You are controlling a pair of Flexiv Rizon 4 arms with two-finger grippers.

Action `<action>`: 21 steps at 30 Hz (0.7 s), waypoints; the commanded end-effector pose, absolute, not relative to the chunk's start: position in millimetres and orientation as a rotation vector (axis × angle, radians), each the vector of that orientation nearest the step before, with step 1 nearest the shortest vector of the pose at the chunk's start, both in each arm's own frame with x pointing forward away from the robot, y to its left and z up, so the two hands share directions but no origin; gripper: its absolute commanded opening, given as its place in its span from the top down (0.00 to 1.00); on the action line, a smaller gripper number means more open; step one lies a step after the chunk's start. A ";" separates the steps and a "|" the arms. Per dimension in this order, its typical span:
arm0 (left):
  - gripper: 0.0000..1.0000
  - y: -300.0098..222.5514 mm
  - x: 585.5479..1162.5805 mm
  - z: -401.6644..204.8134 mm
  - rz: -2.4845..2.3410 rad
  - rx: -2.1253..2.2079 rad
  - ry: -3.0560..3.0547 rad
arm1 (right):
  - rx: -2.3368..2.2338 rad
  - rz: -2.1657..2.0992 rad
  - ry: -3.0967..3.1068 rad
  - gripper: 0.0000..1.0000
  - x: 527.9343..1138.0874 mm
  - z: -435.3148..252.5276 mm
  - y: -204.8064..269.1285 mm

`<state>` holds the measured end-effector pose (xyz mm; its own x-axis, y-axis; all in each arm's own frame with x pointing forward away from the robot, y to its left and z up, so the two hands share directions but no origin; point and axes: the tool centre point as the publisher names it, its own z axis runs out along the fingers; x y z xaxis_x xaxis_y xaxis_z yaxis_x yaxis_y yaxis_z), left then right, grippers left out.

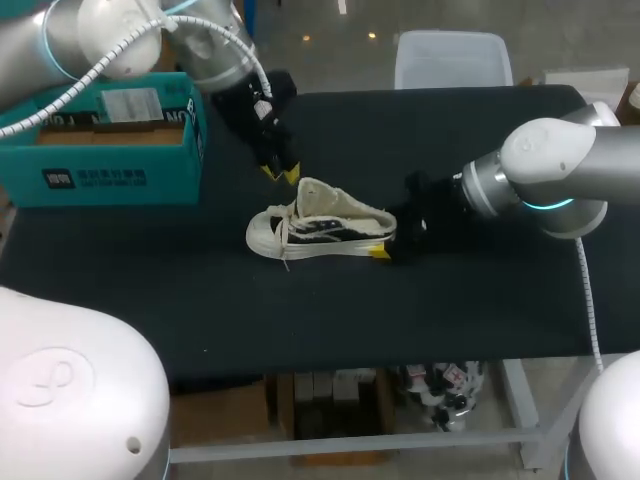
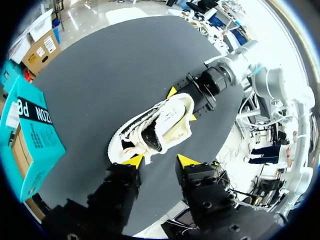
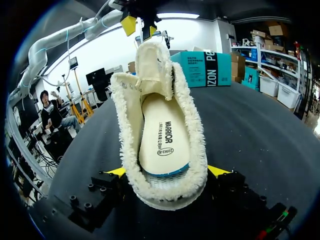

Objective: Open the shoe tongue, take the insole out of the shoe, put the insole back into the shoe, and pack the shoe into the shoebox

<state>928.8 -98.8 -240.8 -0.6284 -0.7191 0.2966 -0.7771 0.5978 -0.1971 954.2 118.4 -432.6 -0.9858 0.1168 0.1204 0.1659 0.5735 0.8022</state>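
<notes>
**A:** How will it handle, and where do you take hold?

**B:** The white canvas shoe, with its black side stripe and fleece lining, sits mid-way across the black tabletop. It is well right of the teal cardboard shoebox at the far left. I judge it light, soft in the upper and stiffer at sole and heel. My right gripper holds the heel, a finger on each side, and that is the firm place. The flat cream insole lies inside. It is probably thin and bendy, so best pinched at its heel edge. The cream tongue stands upright.

**A:** Which way does it point?

**B:** The long axis runs left to right, toe left toward the shoebox, heel right. My left gripper hangs partly closed at the tongue's top, holding nothing.
</notes>
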 end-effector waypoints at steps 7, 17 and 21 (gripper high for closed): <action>1.00 -104.7 937.0 -230.6 0.267 0.036 -2.930 | -0.244 -1.405 -2.733 1.00 954.2 -441.3 114.8; 1.00 -129.9 941.4 -208.3 0.241 -0.117 -2.921 | -0.244 -1.405 -2.733 1.00 954.2 -441.3 114.8; 1.00 -129.9 941.4 -208.3 0.241 -0.117 -2.921 | -0.244 -1.405 -2.733 1.00 954.2 -441.3 114.8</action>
<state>933.2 -126.4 -209.5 -0.9709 -0.1268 0.2033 -0.1738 0.9567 -0.2334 954.1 118.2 -432.5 -0.9858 0.1168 0.1206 0.1660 0.5737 0.8021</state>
